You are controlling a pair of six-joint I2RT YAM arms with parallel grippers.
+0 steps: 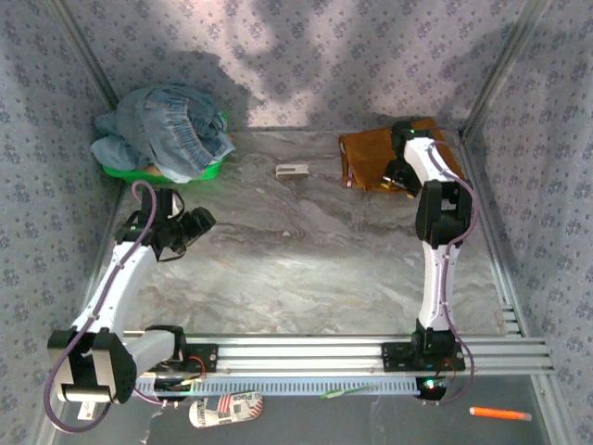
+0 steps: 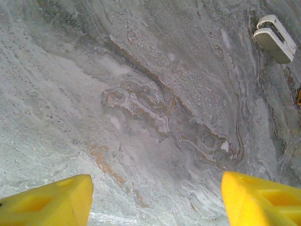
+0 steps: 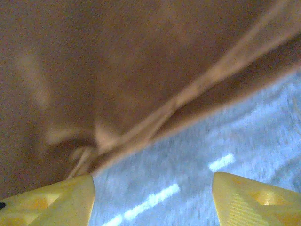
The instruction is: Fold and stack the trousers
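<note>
A folded ochre-orange pair of trousers (image 1: 371, 159) lies flat on the marbled grey table (image 1: 296, 269), just to the right of a small white clip (image 1: 292, 171) that sits near the table's far edge. The right gripper (image 1: 400, 178) hangs over the edge of the trousers nearest the arm bases. In the blurred right wrist view, its yellow fingers (image 3: 51, 200) are spread wide and released, with the cloth's folded edge (image 3: 117, 70) and bare table between them. The left gripper (image 1: 199, 222) hovers left of the clip and nearer the arm bases, also spread wide and grasping nothing. Farther left of the clip, crumpled blue denim clothes (image 1: 171, 130) are heaped on a green basket (image 1: 120, 171).
</note>
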